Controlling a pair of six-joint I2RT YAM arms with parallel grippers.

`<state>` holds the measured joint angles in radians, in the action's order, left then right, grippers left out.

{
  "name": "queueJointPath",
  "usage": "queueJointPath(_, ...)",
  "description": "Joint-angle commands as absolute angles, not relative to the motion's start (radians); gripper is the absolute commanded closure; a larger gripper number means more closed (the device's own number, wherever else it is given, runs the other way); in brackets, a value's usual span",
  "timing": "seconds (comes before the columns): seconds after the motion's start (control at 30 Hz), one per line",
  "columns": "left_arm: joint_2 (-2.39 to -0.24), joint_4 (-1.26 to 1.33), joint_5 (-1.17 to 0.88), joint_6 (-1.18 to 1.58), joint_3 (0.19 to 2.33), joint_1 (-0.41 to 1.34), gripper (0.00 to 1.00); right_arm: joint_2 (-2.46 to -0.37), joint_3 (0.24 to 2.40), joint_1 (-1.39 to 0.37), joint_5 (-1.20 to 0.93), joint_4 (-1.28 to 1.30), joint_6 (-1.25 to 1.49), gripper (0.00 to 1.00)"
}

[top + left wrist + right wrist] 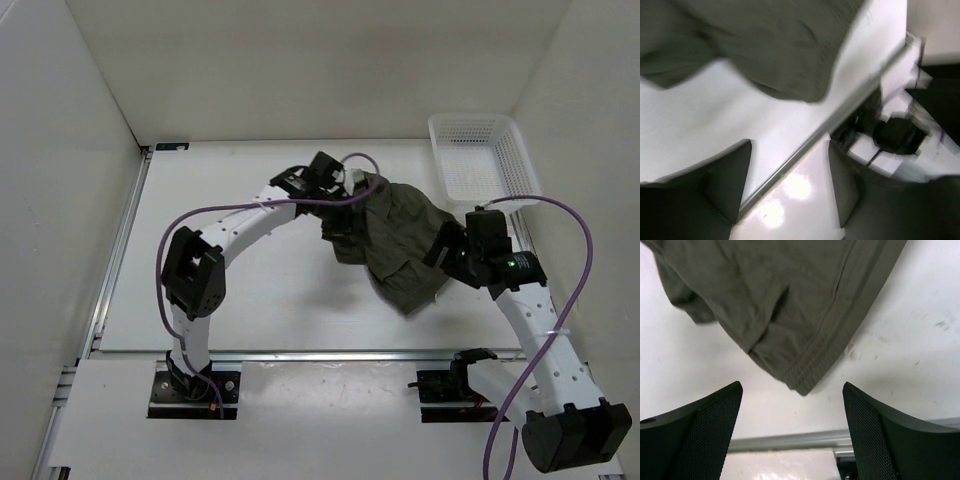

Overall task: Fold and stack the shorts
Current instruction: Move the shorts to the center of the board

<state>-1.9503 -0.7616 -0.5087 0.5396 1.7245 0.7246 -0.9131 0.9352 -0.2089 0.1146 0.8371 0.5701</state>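
Seen from above, a white tabletop (270, 300) is enclosed by white walls. The shorts (395, 245) lie in a crumpled, wrinkled dark olive heap right of centre. They are in front of and to the left of a white mesh basket (440, 160), which sits in the far right corner. One point of the fabric trails toward the near edge.

The left arm (230, 235) arches over from the left, and its jaws sit at the heap's far left edge. The right arm (530, 300) reaches in from the right, with its jaws at the heap's right side.

The left wrist view is blurred. Its two dark fingers (725, 190) stand wide apart with nothing between them. The shorts (765, 45) fill the top of this view, beyond the fingertips and apart from them. Bare tabletop and a metal rail (790, 165) show through the gap.

The right wrist view is sharp. Its two black textured fingers (700, 435) are also spread wide and hold nothing. The shorts (780, 305) lie flat on the tabletop ahead of them. A stitched hem corner points toward the gap, just short of the fingertips and not touching either one. The rail (785, 440) crosses below the opening.
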Motion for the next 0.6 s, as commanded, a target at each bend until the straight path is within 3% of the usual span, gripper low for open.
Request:
queueJointPath(0.0,-1.910,-0.841,-0.442,0.503,1.686,0.629,0.45,-0.907,0.858,-0.206,-0.033,0.827,0.594,0.14)
queueJointPath(0.07,-1.943,-0.841,-0.413,0.503,1.677,0.617,0.69,-0.907,0.790,-0.206,-0.080,0.792,0.647,0.14)
queueJointPath(0.13,-1.980,-0.841,-0.383,0.503,1.687,0.608,0.72,-0.897,0.723,-0.206,-0.132,0.766,0.686,0.14)
queueJointPath(0.17,-2.002,-0.841,-0.368,0.503,1.687,0.607,0.69,-0.897,0.704,-0.206,-0.152,0.746,0.734,0.14)
queueJointPath(0.2,-2.044,-0.841,-0.348,0.503,1.703,0.607,0.59,-0.897,0.686,-0.206,-0.175,0.735,0.762,0.14)
queueJointPath(0.23,-2.066,-0.850,-0.339,0.503,1.713,0.607,0.39,-0.908,0.666,-0.206,-0.195,0.735,0.796,0.14)
queueJointPath(0.33,-2.141,-0.850,-0.330,0.503,1.738,0.598,0.18,-0.908,0.583,-0.206,-0.259,0.698,0.929,0.14)
queueJointPath(0.4,-2.169,-0.850,-0.339,0.503,1.749,0.598,0.12,-0.862,0.506,-0.206,-0.279,0.654,1.029,0.14)
queueJointPath(0.57,-2.227,-0.850,-0.330,0.521,1.782,0.598,0.13,-0.798,0.384,-0.206,-0.298,0.539,1.184,0.14)
